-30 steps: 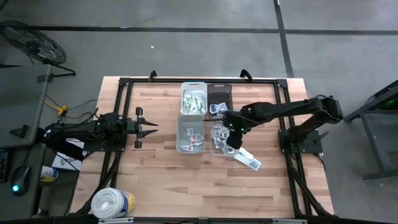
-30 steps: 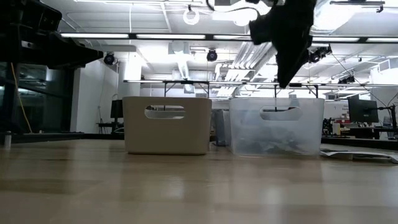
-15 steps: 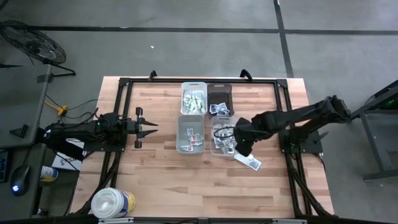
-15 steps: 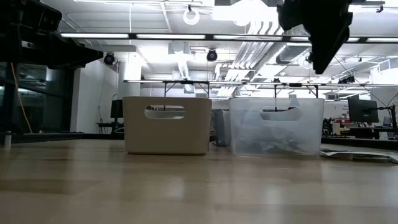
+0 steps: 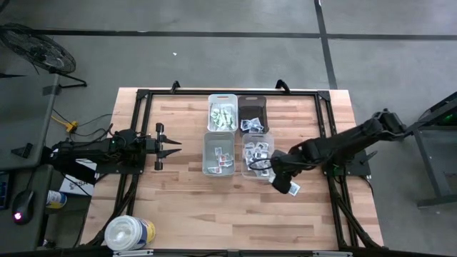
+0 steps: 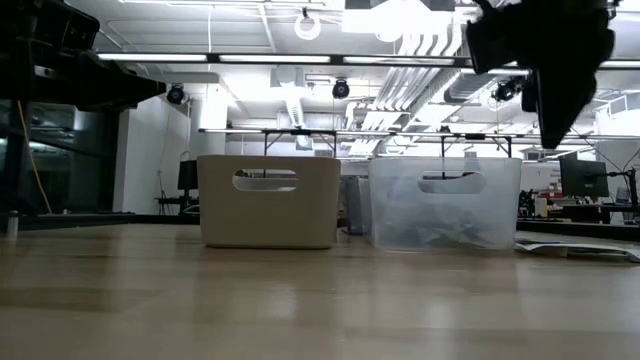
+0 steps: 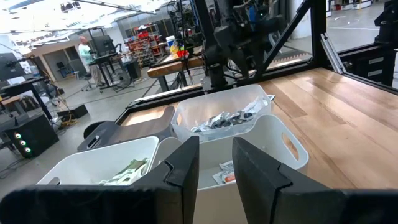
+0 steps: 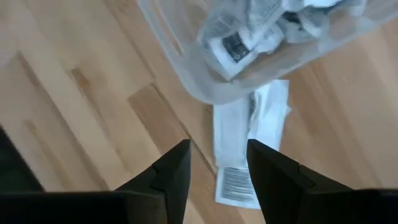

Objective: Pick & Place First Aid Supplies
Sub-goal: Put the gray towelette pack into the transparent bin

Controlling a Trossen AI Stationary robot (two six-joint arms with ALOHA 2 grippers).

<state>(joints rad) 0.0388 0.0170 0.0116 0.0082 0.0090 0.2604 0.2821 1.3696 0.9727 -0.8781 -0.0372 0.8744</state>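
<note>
Table (image 5: 178, 193) is holding four small bins in a two-by-two block at its middle, and my right gripper (image 5: 280, 178) is hovering just beside the clear bin (image 5: 257, 155), off its near right corner. My right fingers (image 8: 171, 171) are standing apart with nothing between them; through the gap I am seeing bare wood and a loose packet (image 8: 249, 152). That packet, white with a barcode, is lying flat on the wood, its far end tucked against the clear bin's corner. In the high view the same packet (image 5: 293, 188) is showing just past my gripper. I am hanging above it, not touching it.

The clear bin is holding a heap of crumpled packets (image 5: 255, 151). The white bin (image 5: 218, 153) next to it is holding a few flat packets (image 5: 223, 158). Behind those, another white bin (image 5: 223, 112) is carrying greenish packets (image 5: 224, 114), and the dark bin (image 5: 251, 113) is showing a few packets at its near end.

My left gripper (image 5: 171, 146) is waiting well apart from the bins at the left side of the table, pointing toward them, fingers (image 7: 186, 168) partly apart and holding nothing.

A big white tub (image 5: 128, 233) is standing at the table's near left corner. A person (image 7: 84, 53) is standing far off in the room behind.
</note>
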